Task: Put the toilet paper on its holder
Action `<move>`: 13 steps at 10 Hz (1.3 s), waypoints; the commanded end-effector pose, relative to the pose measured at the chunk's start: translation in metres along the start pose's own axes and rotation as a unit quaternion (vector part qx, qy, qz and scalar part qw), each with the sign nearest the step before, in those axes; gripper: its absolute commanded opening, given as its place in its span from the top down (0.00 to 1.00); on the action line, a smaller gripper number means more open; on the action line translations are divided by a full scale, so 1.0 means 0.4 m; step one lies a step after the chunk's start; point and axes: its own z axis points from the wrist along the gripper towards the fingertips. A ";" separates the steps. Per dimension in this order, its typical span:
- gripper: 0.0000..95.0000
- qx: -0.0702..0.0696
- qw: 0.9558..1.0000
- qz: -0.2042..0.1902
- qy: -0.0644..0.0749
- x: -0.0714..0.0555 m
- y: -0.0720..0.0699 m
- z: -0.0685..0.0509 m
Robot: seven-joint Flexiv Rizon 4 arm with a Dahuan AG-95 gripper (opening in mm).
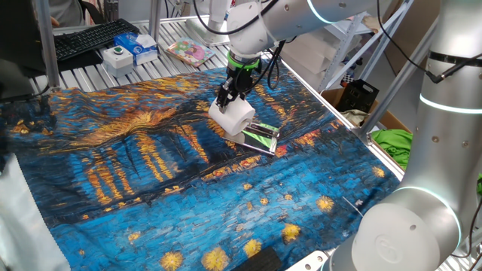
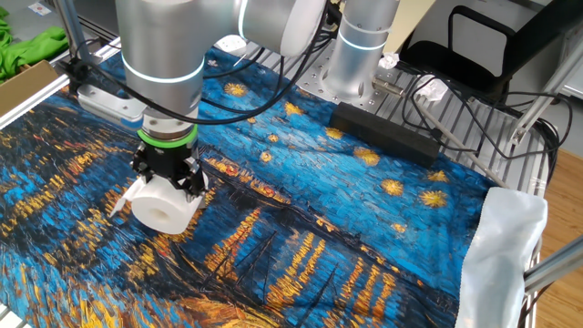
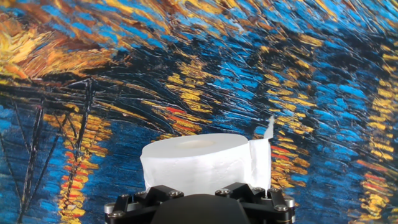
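The toilet paper (image 1: 234,117) is a plump white roll held in my gripper (image 1: 229,98), which is shut on it. It hangs just above the painted cloth, tilted, with its hollow core facing outward in the other fixed view (image 2: 165,206). In the hand view the roll (image 3: 199,163) fills the lower centre, with a loose paper flap on its right. The holder (image 1: 260,138), shiny silver metal with green reflected in it, lies flat on the cloth right beside the roll, at its lower right. The holder is hidden in the other two views.
A blue-and-gold painted cloth (image 1: 151,196) covers the table. At the back stand a keyboard (image 1: 90,39), a blue-and-white box (image 1: 132,50) and a pink-and-yellow booklet (image 1: 190,51). A black bar (image 2: 387,134) and cables lie near the arm's base (image 2: 355,55).
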 end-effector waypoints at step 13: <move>1.00 0.000 1.000 -0.026 0.010 0.035 -0.006 0.008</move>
